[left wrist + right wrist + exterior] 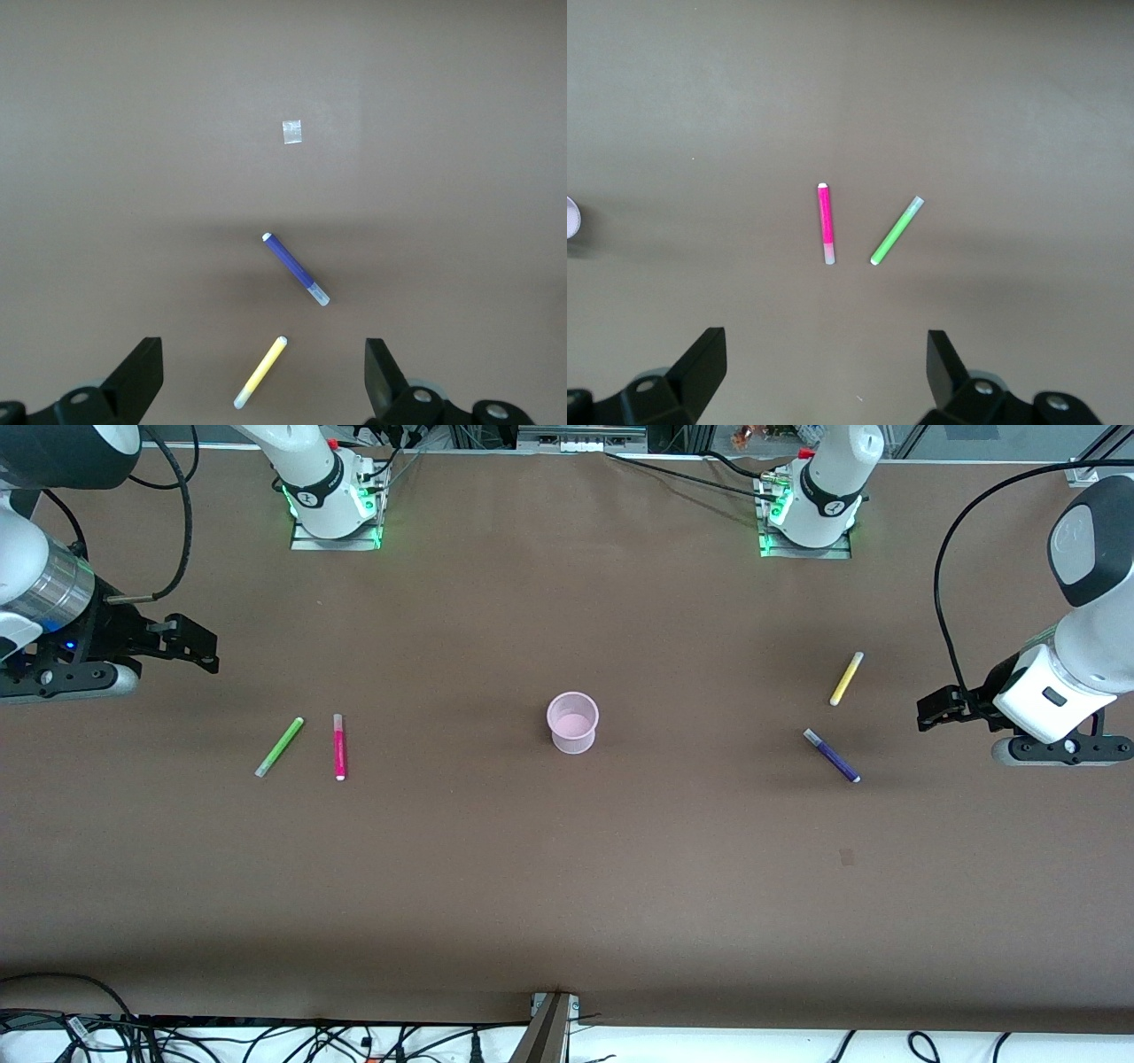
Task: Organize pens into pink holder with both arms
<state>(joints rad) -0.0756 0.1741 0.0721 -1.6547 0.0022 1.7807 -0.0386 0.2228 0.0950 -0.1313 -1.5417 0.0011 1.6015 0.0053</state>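
Pens wait flat on the brown table, none yet in the small round pale pink translucent plastic holder (573, 723). Both pincers hang empty with fingers spread wide, presumably to straddle a pen: the left gripper (264, 376) over the left arm's end, near the yellow marker pen (846, 678) and dark purple marker pen (831, 755); the right gripper (825, 372) over the right arm's end, near the magenta pink marker pen (338, 747) and lime green marker pen (280, 747). Each pair lies well apart from the holder, one per arm. No readable writing shows.
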